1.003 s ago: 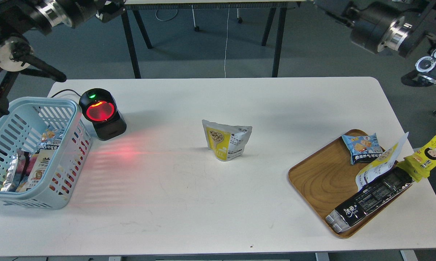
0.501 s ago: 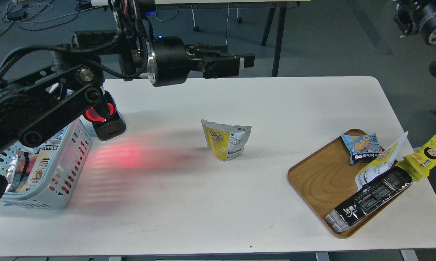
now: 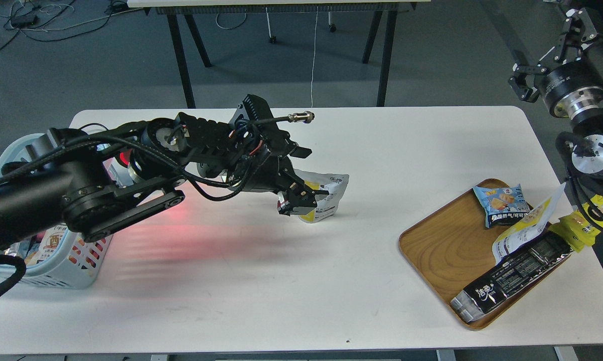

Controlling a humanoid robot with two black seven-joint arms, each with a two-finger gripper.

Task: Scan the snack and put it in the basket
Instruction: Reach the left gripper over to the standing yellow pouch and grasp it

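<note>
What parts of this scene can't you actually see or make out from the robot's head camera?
- Scanner: hidden behind the left arm; only a red glow shows.
- Basket: mostly covered by that arm.
- Snack: its front is blocked by the left tool; grip unclear.

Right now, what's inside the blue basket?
The light blue basket shows only snack packets through its slotted wall. The left arm covers most of the interior, so the rest can't be seen.

table middle (image 3: 301, 281): snack pouch and our left gripper block it
basket (image 3: 76, 273) route: our left arm (image 3: 131, 175) covers it
right edge: wooden tray (image 3: 447, 250) crowds it
</note>
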